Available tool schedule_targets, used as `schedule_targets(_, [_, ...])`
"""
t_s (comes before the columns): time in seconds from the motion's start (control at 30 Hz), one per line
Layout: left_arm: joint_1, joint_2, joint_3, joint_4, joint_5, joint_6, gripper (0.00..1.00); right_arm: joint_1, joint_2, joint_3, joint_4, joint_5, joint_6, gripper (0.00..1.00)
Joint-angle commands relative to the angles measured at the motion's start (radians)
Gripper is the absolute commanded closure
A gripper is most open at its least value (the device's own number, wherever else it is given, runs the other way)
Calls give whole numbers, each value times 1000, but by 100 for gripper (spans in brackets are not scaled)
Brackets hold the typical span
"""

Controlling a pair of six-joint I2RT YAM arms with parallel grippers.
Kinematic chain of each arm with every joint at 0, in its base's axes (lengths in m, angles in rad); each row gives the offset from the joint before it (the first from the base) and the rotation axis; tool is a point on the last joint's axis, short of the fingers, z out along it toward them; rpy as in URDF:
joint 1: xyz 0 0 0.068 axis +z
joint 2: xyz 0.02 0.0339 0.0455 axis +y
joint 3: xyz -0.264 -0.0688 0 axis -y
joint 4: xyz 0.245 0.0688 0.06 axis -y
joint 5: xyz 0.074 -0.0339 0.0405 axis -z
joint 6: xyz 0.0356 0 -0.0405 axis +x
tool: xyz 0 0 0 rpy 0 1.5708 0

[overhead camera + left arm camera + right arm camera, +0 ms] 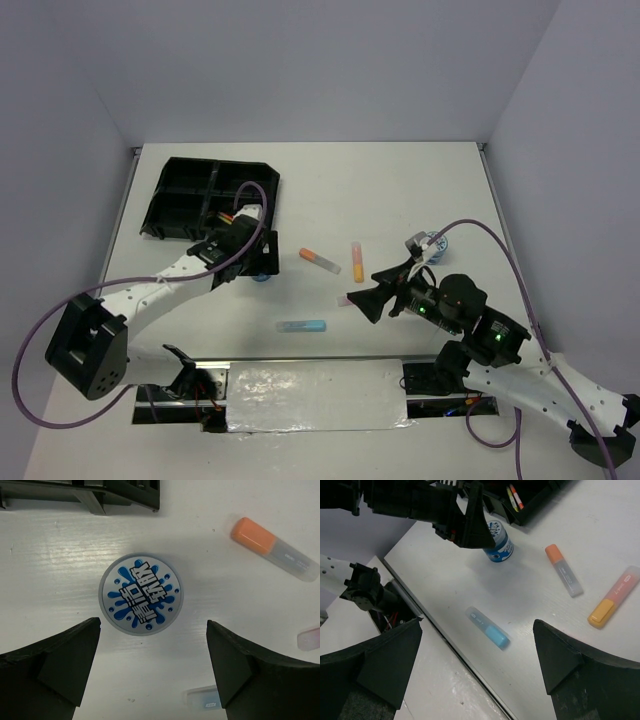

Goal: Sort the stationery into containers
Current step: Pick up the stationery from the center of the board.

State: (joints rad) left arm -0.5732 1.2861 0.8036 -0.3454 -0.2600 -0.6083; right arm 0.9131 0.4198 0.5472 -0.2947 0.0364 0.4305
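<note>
Tub (141,594) by tray (130,492), pens (514,496) seemingly inside

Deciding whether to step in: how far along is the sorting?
Done: a few thin pens lie in the black tray. In hand: nothing; the left gripper hangs with jaws open over one tub. Left on the table: that tub, the orange highlighter, yellow-orange highlighter, blue highlighter, pink highlighter, and a second tub by the right arm.

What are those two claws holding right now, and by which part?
Nothing. The left gripper and the right gripper are both open and empty. The left one hangs over a round blue-patterned tub, its fingers clear of it.
</note>
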Motion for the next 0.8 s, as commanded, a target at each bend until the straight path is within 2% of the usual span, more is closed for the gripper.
schedule_targets(0.0, [-5,41,48,14,-50,25,1,3,-6,-16,25,-20,-1,0])
schedule_targets(0.17, [-5,102,60,26,-82,27,2,3,13,-21,32,-29,-15,0])
schedule_targets(0.27, [-4,128,66,39,-91,25,11,0,13,-23,32,-29,-22,0])
schedule_targets(0.4, [-5,151,80,43,-101,28,16,3,5,-29,34,-27,-33,0])
schedule_targets(0.47, [-5,154,80,60,-93,41,23,3,2,-33,35,-29,-36,0])
schedule_targets(0.77, [-5,188,95,71,-99,59,20,3,19,-39,49,-32,-49,0])
